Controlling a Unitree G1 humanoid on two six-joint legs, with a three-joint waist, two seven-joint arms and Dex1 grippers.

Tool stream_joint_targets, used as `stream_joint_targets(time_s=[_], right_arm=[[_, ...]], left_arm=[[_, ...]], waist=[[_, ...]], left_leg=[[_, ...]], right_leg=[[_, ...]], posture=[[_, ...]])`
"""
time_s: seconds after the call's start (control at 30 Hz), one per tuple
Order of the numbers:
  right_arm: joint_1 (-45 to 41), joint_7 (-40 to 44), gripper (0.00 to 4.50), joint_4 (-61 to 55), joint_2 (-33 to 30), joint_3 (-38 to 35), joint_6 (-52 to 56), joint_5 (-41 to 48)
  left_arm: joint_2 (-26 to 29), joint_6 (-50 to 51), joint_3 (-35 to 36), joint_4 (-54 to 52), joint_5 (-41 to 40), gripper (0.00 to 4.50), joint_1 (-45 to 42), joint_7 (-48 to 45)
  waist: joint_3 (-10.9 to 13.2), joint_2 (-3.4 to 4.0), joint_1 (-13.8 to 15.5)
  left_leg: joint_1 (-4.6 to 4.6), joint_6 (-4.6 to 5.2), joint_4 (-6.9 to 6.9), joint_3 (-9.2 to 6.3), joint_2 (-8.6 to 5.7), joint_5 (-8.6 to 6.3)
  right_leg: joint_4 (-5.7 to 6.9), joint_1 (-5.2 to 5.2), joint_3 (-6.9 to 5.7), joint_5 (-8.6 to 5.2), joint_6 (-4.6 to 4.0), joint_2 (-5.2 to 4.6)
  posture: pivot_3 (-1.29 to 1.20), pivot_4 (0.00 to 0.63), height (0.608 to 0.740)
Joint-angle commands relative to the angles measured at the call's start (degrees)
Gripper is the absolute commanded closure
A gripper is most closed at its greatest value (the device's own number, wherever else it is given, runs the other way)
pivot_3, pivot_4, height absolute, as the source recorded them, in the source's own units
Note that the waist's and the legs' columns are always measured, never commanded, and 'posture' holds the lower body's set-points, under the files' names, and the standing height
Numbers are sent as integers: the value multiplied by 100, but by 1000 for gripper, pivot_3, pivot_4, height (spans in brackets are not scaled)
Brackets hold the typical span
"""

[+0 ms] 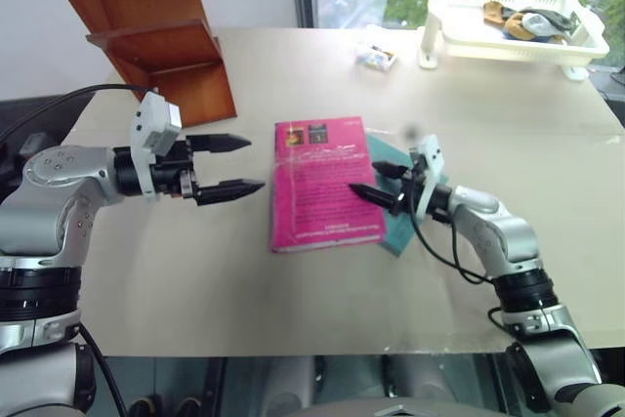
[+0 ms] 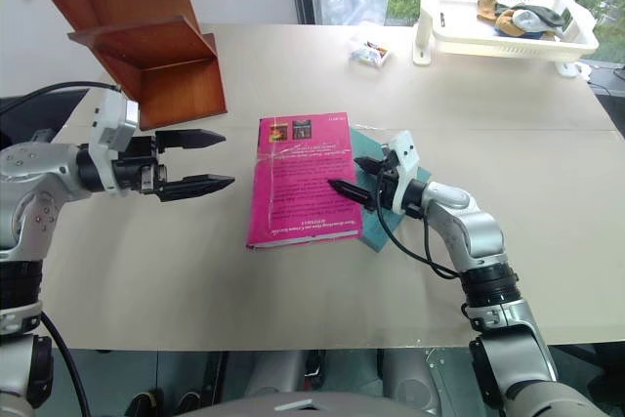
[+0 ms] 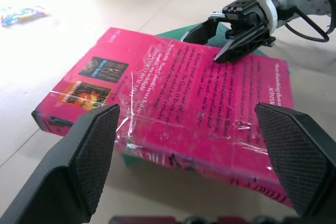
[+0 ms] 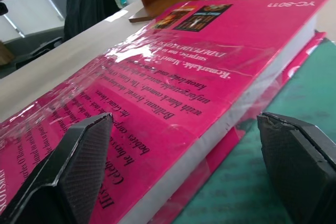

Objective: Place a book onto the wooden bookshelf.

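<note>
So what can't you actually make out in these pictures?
- The teal book: mostly covered by the pink book in the head views; its title is hidden.
- The wooden bookshelf: its upper tiers are cut off by the picture's top edge.
- The white basket: the things inside are too small to name.
- The small packet near the window: too small to identify.
- The pink book's cover text: too small in the head views, upside down in the right wrist view.

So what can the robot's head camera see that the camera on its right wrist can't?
Head view: the white plastic basket tray, the small colourful packet, and the whole of the open left gripper hovering beside the book. Right wrist view: the book's white page edge, close up between that gripper's open fingers. Both: the bright pink plastic-wrapped book lying on the teal book, and the reddish-brown wooden bookshelf.
</note>
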Motion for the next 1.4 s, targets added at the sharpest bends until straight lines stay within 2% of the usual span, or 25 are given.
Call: stream_joint_targets(time_s=[0.03,0.27,0.47,0.63,0.77,0.87,1.0,1.17,1.4], right_arm=[[-72,-25,0,-195,44,-44,-26,9],[-116,3,0,-140,-128,-295,-231,-40],[171,551,0,-570,-804,-729,-362,233],[689,1264,0,-1150,-1677,-1208,-593,485],[1426,2153,0,-1774,-2546,-1870,-730,977],[2314,2934,0,-2389,-3391,-2719,-203,1727],[3183,3323,0,-2949,-4172,-3949,511,2473],[3645,3133,0,-3322,-4316,-4778,780,2747],[3951,2794,0,-3746,-4135,-4891,803,2891]], left_arm=[[37,-43,173,-203,-115,35,15,24],[-171,140,168,-58,-235,35,73,244],[-424,40,147,730,31,35,124,579],[-690,280,82,1103,-89,35,208,606],[-1061,1030,191,1347,-500,35,183,771],[-1190,1544,125,1626,-538,35,165,978],[-1447,2325,221,2054,-849,35,-39,1098],[-1793,3609,562,2481,-1651,35,-460,1100],[-2085,4481,484,3150,-1921,35,-1058,930]], waist=[[1,-2,2],[1,-2,14],[2,-4,21],[4,-5,44],[5,-9,88],[6,-10,141],[5,-13,147],[2,-23,160],[8,-32,162]], left_leg=[[0,0,0,0,0,0],[0,0,0,0,-1,0],[-1,0,0,-1,-2,0],[-4,1,0,-3,-5,-1],[-4,2,1,-4,-6,-1],[-4,2,2,-7,-3,-1],[-1,2,3,-10,-1,-1],[5,2,27,-23,5,-1],[-6,1,36,-40,-6,-1]], right_leg=[[0,0,0,0,0,0],[0,0,-1,0,0,-2],[0,0,-2,0,0,-2],[-5,2,-4,0,0,-7],[-7,4,-7,0,1,-12],[-6,5,-9,0,1,-12],[-8,13,-9,0,0,-19],[-5,31,-22,1,1,-28],[-5,34,-39,1,2,-20]], posture=[[0,150,740],[0,150,740],[0,150,740],[0,150,740],[0,150,740],[0,150,740],[0,150,740],[0,150,740],[0,150,740]])
